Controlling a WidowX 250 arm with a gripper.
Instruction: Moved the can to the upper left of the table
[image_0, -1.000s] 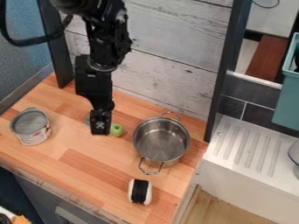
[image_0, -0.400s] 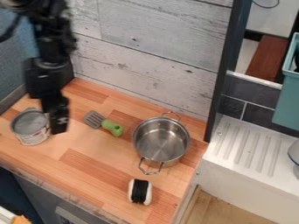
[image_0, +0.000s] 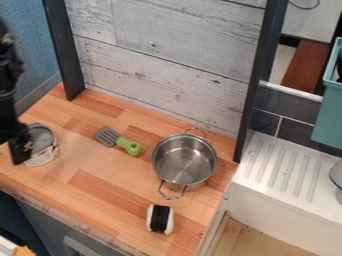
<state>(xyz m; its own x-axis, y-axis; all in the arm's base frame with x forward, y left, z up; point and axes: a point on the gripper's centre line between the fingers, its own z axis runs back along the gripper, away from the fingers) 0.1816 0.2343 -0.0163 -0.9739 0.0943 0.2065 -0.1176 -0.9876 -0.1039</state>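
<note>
Bright, soft light leaves pale glints in the metal pot (image_0: 184, 159).

Can (image_0: 45, 148) | open-topped, silvery inside, pale printed side | upright | left part of wooden table (image_0: 85, 199)

1 cylindrical grey metal can (image_0: 46, 151) | 1 round silver steel pot (image_0: 184, 162) | 1 slotted green-handled spatula (image_0: 127, 145) | 1 rounded black-and-white object (image_0: 160, 219) | 1 teal plastic bin (image_0: 328, 117) | 1 round white dish (image_0: 338, 176)

Can (image_0: 42, 136), printed label (image_0: 45, 156), lettering too small to read; no text legible
</note>
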